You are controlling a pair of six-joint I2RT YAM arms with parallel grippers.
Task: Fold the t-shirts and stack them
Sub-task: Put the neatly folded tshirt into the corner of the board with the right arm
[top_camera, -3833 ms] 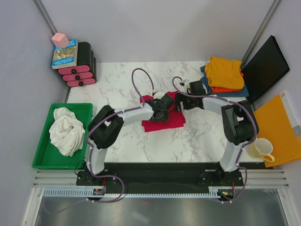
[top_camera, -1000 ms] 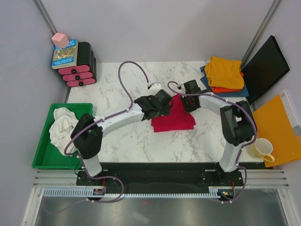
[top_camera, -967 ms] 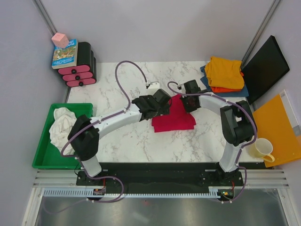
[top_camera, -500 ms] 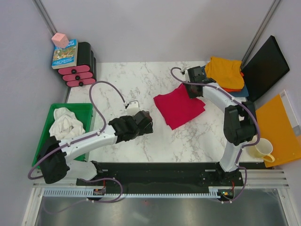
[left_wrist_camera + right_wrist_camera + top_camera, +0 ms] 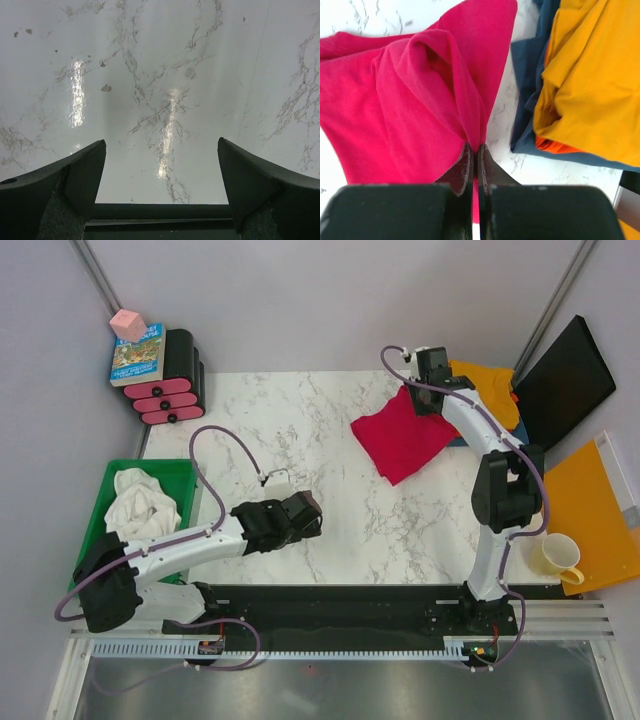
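Note:
The folded crimson-red t-shirt (image 5: pixel 404 436) hangs lifted above the far right of the table, pinched at one edge by my right gripper (image 5: pixel 432 392), which is shut on it. In the right wrist view the red cloth (image 5: pixel 415 100) bunches into the closed fingertips (image 5: pixel 475 147). Just to its right lies the stack of t-shirts (image 5: pixel 487 390): yellow-orange (image 5: pixel 590 75) on top, orange (image 5: pixel 552 145) under it, blue (image 5: pixel 532 90) at the bottom. My left gripper (image 5: pixel 312 516) is open and empty over bare marble near the front left (image 5: pixel 161 145). A crumpled white t-shirt (image 5: pixel 138 515) lies in the green bin.
A green bin (image 5: pixel 90 575) stands at the left edge. Pink-and-black stacked cases (image 5: pixel 172 380) with a book (image 5: pixel 138 353) sit at the far left. A black panel (image 5: pixel 563 380), an orange board (image 5: pixel 588 515) and a cream mug (image 5: pixel 555 558) stand at the right.
My right gripper has carried the red t-shirt up and right towards the stack. My left arm let go of it and drew back to the front left of the table.

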